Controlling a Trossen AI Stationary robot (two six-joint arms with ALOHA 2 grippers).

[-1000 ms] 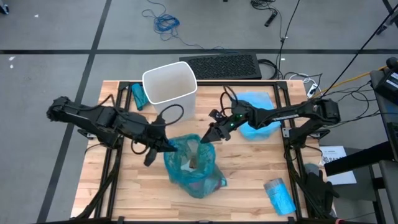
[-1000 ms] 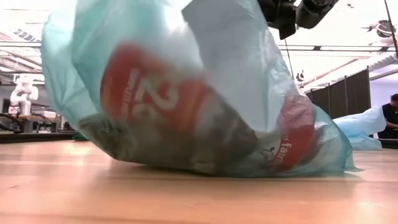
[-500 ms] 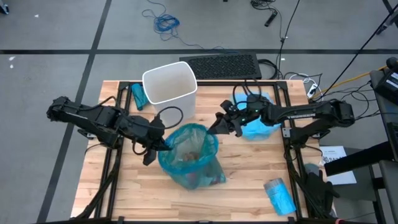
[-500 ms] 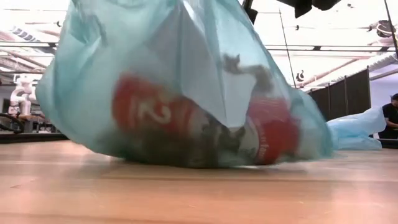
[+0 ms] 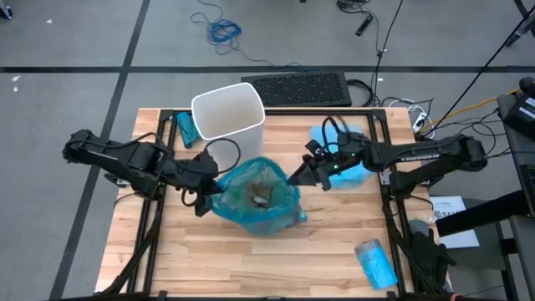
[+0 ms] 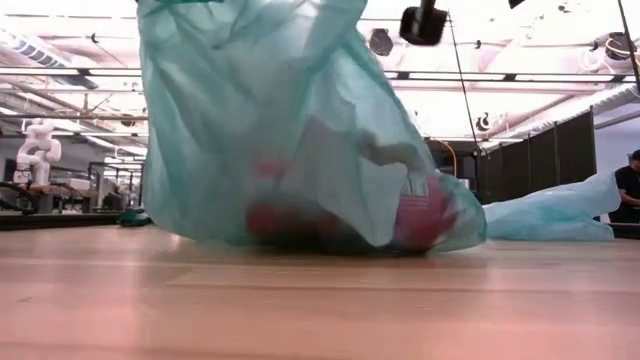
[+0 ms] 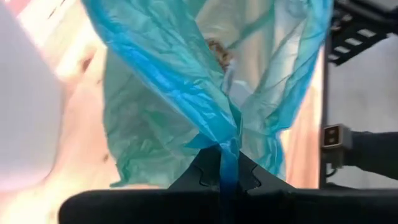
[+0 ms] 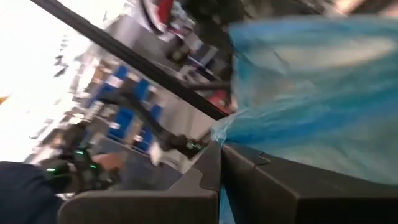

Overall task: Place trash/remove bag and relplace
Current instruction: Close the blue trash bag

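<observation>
White bin [image 5: 228, 113] stands behind the filled bag [image 5: 255, 199].

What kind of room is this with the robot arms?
Probably a robot lab or workshop: a wooden table on a grey floor with loose cables, a keyboard behind the white bin, and ceiling lights in the low view.

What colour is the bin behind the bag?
White. The open-topped plastic bin stands empty at the table's far edge behind the translucent teal bag; clearest in the high view.
</observation>
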